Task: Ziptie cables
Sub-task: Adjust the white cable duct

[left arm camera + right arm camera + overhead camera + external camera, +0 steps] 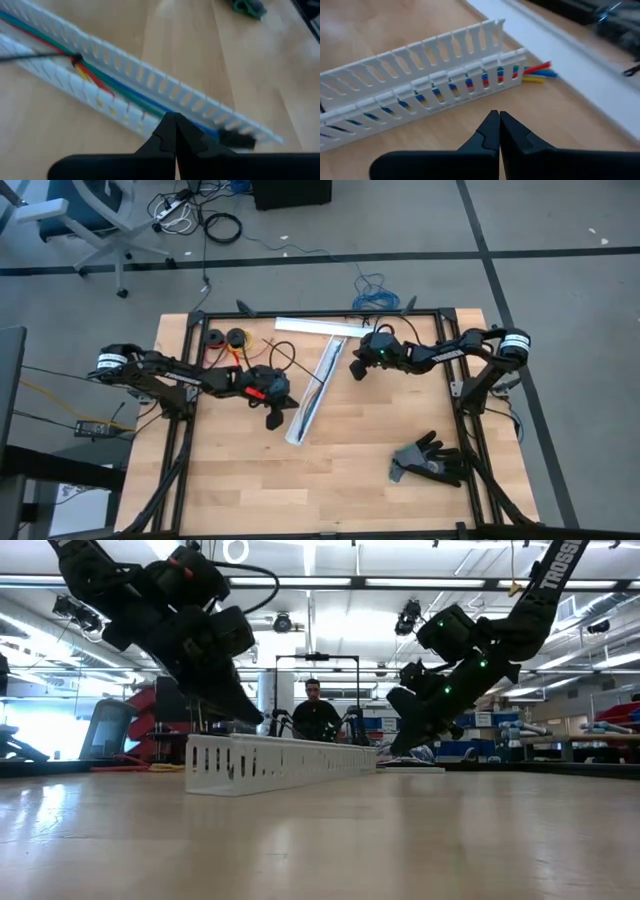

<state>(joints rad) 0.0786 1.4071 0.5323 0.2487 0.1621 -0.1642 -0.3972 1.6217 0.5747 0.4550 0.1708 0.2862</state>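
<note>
- Down the middle of the wooden table [240, 480] there's a white slotted duct [316, 392] lying at a slant, and the cables [107, 85] run inside it: blue, red, green and yellow strands side by side along the channel.
- Cable ends [538, 73] poke out of the duct's far end, red, blue and yellow tips, right next to a flat white cover strip [318, 327].
- The ziptie [30, 56] looks like the thin black strap coming in across the duct wall and ending at a small dark knot on the cables. Can't tell if it's actually cinched.
- Left gripper [272, 418] sits just beside the duct's near half, fingers pressed together with nothing between them, tips hovering over the duct wall in its wrist view.
- Right gripper [356, 369] is near the duct's far end, fingers also pressed together, holding nothing.
- Black glove [430, 460] lies off near the table's right front corner, well apart from everything.
- A person [316, 712] stands in the room beyond the table.
</note>
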